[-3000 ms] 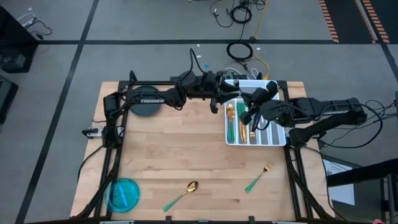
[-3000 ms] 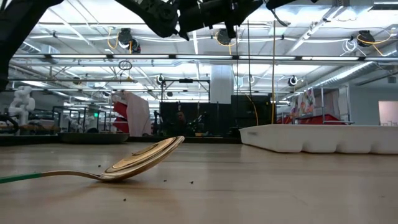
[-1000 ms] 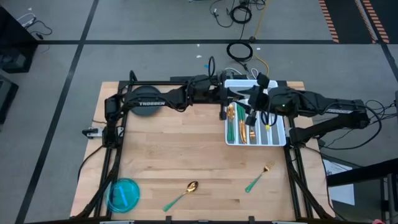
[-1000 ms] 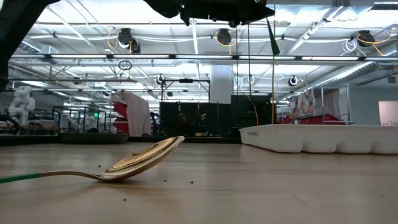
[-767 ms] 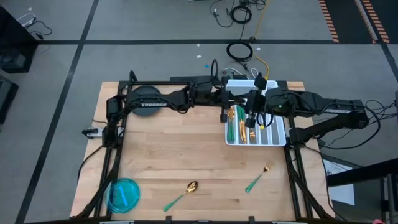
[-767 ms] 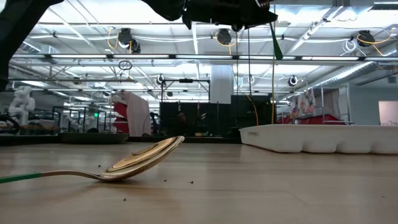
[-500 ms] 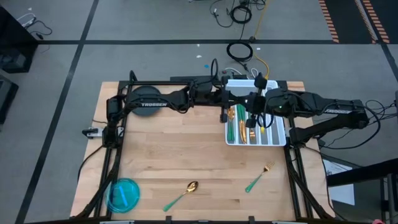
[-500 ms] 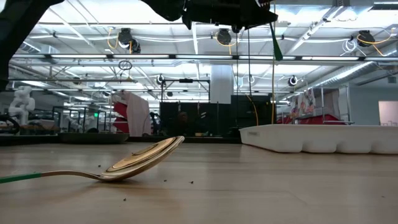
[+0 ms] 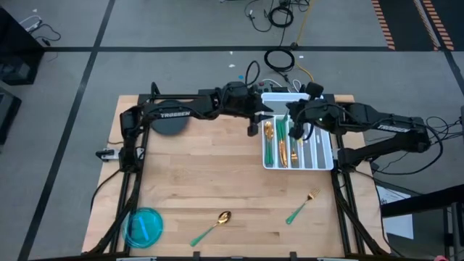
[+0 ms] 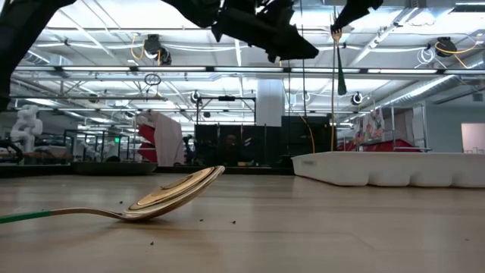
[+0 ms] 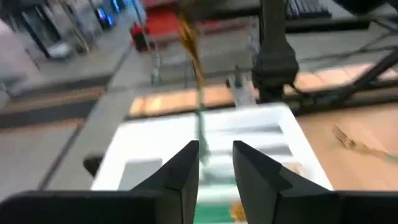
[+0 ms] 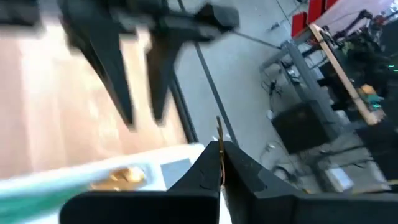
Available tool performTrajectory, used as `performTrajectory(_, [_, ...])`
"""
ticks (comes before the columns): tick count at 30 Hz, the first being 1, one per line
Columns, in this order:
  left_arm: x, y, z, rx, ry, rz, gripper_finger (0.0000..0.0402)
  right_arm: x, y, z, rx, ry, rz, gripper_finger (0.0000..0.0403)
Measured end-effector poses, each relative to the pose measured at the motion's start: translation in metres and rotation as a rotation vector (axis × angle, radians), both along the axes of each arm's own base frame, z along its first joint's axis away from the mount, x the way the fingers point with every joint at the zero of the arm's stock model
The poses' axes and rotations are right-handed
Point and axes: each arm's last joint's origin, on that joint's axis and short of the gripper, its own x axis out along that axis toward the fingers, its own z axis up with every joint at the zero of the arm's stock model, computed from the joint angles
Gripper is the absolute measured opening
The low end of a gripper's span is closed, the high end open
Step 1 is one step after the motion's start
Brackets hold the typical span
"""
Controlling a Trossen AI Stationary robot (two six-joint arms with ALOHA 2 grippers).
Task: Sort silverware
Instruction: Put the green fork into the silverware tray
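Upper right of the high view, the white tray (image 9: 324,161) already holds several gold-and-green pieces. Over it hovers the right gripper (image 9: 296,129), jaws clamped on a fork (image 10: 338,57) that dangles handle-down, presumably to drop into a slot. Only the low view shows that hanging piece clearly. The left gripper (image 9: 253,125), jaws apart and empty, waits beside the tray. A spoon (image 9: 212,226) and another fork (image 9: 302,206) lie unsorted along the lower edge.

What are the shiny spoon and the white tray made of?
The spoon looks like polished gold-coloured metal: its bowl mirrors the ceiling lights. Its green handle may be painted or plastic; I can't tell. The tray looks like matte white plastic, smooth with rounded moulded corners, though that's a guess.
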Motion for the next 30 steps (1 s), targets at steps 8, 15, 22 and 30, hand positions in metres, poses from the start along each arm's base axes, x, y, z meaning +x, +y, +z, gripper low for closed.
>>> performTrajectory(8, [-0.032,0.006,0.04,-0.046,-0.013,0.051,0.0109,0.007,-0.006,-0.037,-0.369,0.35,-0.03,0.0001])
performTrajectory(15, [-0.085,-0.007,0.098,0.022,-0.054,0.049,0.0109,0.004,0.022,-0.108,-0.578,0.828,0.34,0.0001])
performTrajectory(22, [-0.15,-0.025,0.141,0.016,-0.03,0.076,0.0109,-0.013,0.055,-0.146,-0.746,1.114,0.69,0.0001])
performTrajectory(30, [-0.22,-0.046,0.163,0.06,0.069,0.196,0.0109,-0.025,0.081,-0.152,-0.669,1.108,0.982,0.0])
